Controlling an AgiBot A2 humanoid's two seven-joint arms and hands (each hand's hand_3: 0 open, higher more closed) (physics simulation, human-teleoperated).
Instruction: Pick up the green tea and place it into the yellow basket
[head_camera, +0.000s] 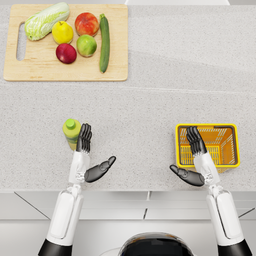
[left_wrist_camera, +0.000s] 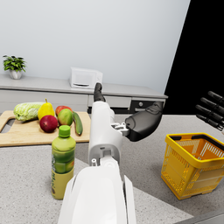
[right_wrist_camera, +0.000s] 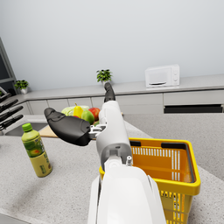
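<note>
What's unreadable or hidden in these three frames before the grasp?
- Green tea bottle, head view: side toward the left hand is covered by its fingers; contact unclear.
- Bottle label, both wrist views: too small to read.
- Yellow basket, head view: part of its floor sits under the right hand.
- Right wrist view: near basket wall hidden behind the forearm.

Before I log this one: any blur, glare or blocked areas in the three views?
Head view: even soft light, faint shadows, slightly soft, no glare. Left wrist view: flat black area at one edge; the forearm fills the foreground beside the green tea. Right wrist view: the forearm covers part of the yellow basket.
</note>
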